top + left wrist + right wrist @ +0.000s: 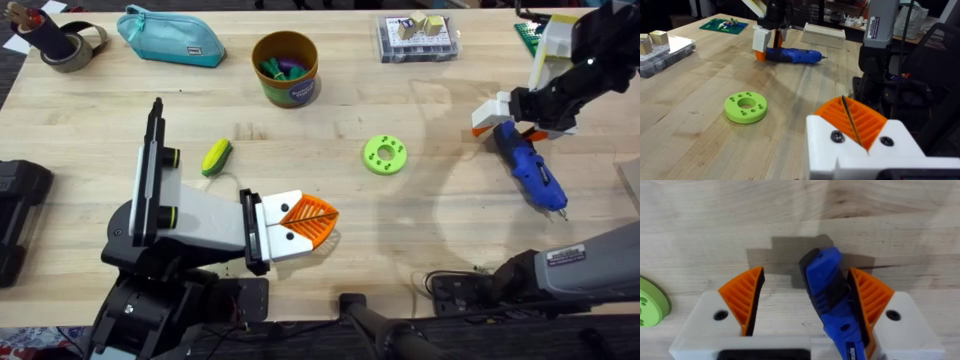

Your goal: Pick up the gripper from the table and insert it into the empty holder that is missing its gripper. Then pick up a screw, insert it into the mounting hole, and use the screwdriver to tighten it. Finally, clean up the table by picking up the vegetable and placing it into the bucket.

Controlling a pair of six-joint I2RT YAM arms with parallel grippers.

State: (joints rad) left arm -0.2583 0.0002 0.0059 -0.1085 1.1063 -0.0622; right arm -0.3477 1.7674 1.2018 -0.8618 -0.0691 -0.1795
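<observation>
The left pincer [308, 222], white with orange ribbed pads pressed together and holding nothing, is held level well above the near tabletop [420, 210]. At the far right, the right pincer [805, 302] stands wide open astride the long blue electric screwdriver [532, 175] lying flat, one pad touching it. Rigid, smooth plastic, probably hefty: best gripped across the thick body, not the thin tip.

Teal zip pouch [170, 36], tape roll [68, 45], green disc [385, 154], clear parts box [419, 38] on wood table [400, 230].
</observation>
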